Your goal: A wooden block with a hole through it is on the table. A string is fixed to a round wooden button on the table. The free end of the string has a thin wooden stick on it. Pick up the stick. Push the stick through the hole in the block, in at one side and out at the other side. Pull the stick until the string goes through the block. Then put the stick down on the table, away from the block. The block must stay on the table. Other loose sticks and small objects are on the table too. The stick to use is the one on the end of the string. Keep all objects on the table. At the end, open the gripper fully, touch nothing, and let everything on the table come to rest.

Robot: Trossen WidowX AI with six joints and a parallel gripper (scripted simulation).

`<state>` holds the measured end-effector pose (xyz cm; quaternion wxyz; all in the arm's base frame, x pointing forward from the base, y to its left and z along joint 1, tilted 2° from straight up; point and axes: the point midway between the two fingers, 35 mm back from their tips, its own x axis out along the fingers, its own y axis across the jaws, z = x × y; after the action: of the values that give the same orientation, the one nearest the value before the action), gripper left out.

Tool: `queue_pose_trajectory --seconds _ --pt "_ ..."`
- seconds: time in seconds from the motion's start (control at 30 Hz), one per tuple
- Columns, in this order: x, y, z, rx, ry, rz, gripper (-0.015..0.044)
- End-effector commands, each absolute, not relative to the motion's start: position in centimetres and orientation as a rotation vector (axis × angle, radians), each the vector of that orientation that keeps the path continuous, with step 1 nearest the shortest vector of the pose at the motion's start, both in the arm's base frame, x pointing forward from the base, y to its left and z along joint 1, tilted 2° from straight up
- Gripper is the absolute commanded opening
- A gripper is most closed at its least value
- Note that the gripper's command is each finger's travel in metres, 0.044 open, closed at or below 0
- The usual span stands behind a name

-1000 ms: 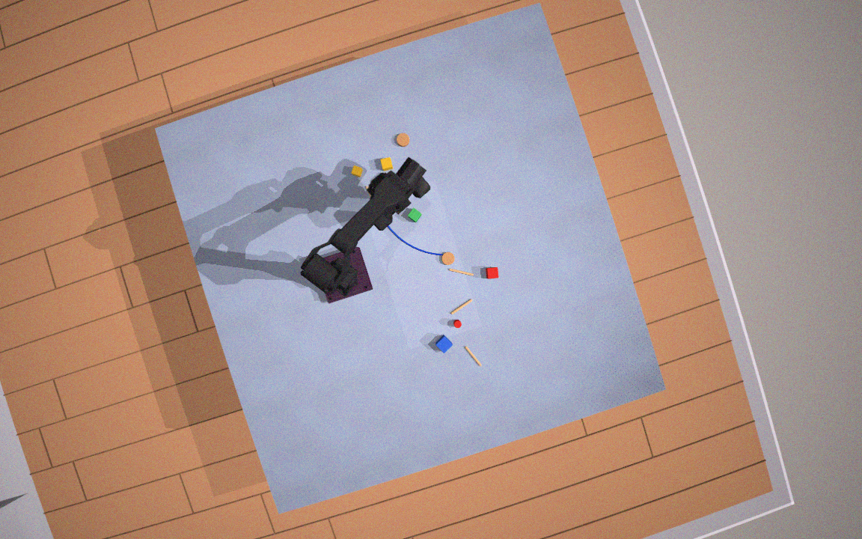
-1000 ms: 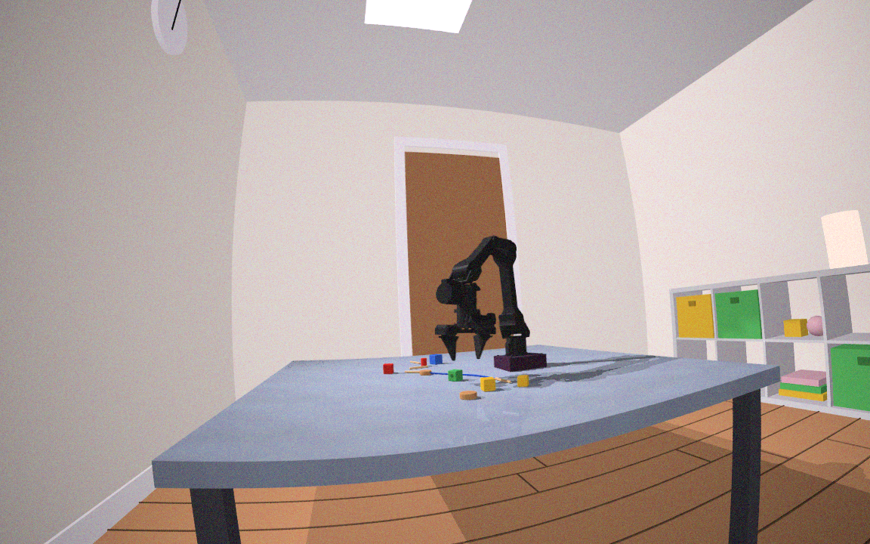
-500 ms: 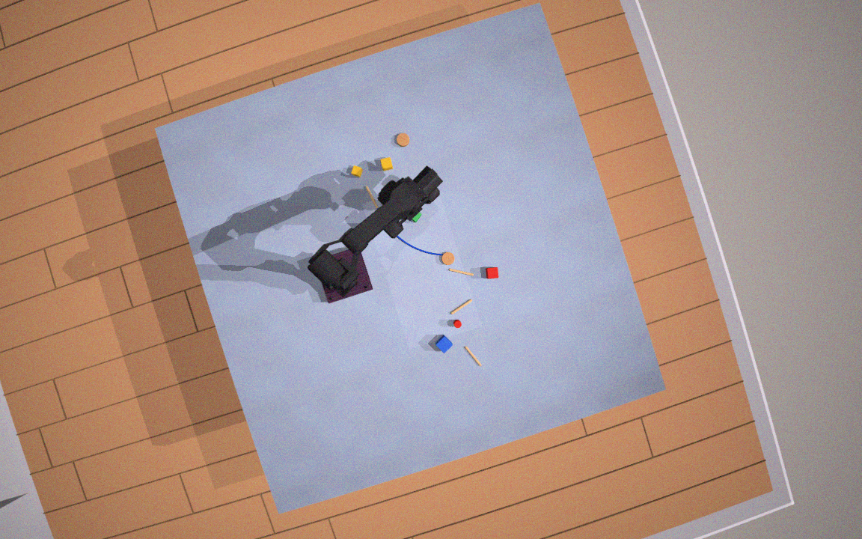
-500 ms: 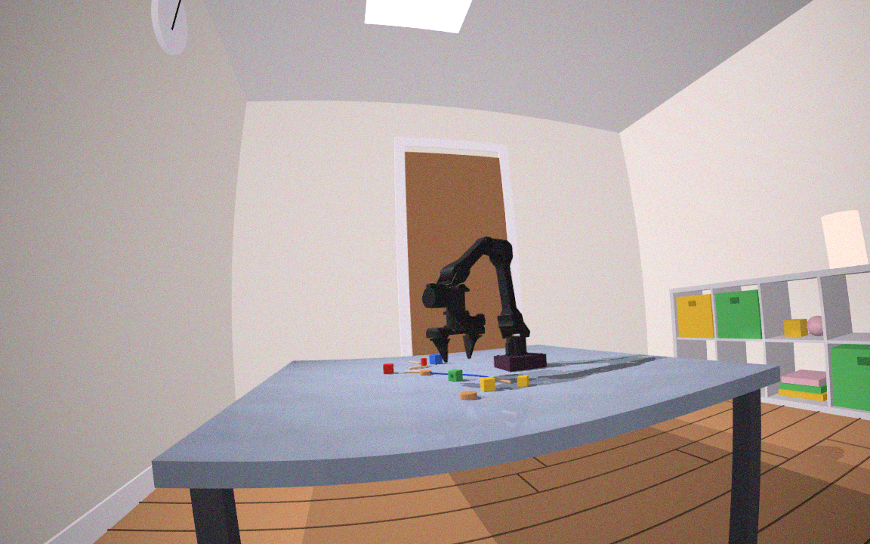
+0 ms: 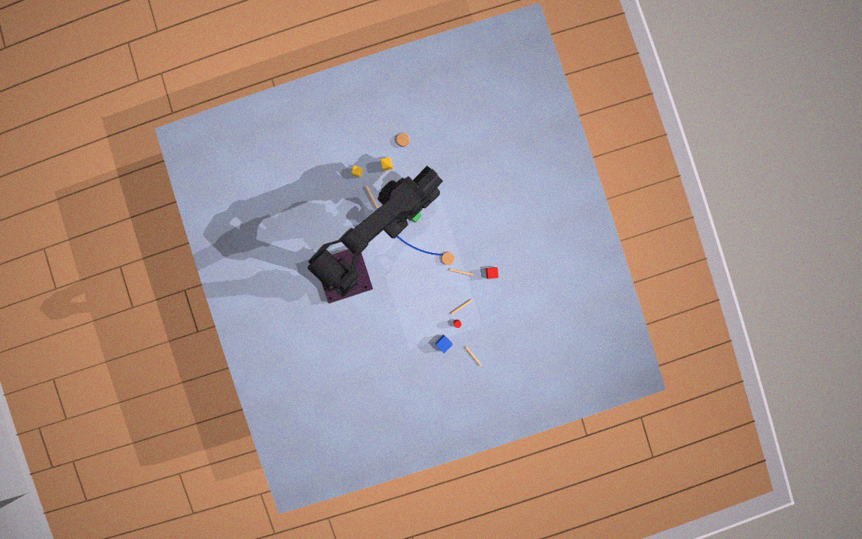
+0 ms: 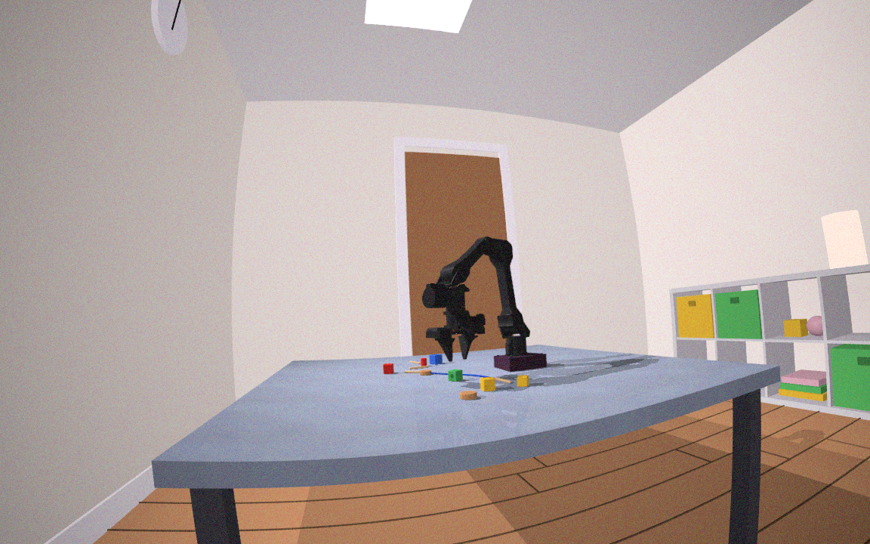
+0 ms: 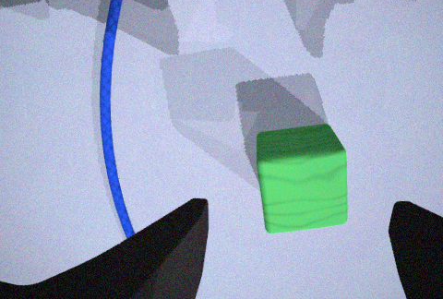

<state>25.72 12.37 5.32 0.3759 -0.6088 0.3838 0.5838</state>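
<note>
My gripper [image 6: 457, 359] [image 7: 303, 217] is part open and empty, above the table; the arm hides its fingers in the top view. The green block [image 5: 417, 217] [image 6: 455, 375] [image 7: 305, 188] sits on the table below the fingers, between them in the wrist view. A small dark spot on its side in the exterior camera looks like the hole. The blue string [image 5: 417, 249] [image 6: 473, 375] [image 7: 105, 105] curves past the block from the wooden button [image 5: 447, 257] [image 6: 425, 372]. Its stick [image 5: 371, 196] [image 6: 503, 381] lies on the table, partly beside the arm.
Two yellow blocks [image 5: 356, 171] [image 5: 386, 163] and another button [image 5: 402, 139] [image 6: 467, 395] lie beyond the stick. A red block [image 5: 491, 272] [image 6: 388, 369], red cylinder [image 5: 457, 323], blue block [image 5: 444, 343] and three loose sticks [image 5: 461, 272] [image 5: 461, 306] [image 5: 473, 355] lie on the string button's other side.
</note>
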Motion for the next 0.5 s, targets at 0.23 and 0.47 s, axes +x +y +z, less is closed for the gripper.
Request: queue_pose_trajectory --seconds 0.23,0.47 --pt "25.72 12.37 5.32 -1.558 0.982 1.494 0.0191" --pt "25.72 12.37 5.32 -1.558 0.982 1.494 0.0008"
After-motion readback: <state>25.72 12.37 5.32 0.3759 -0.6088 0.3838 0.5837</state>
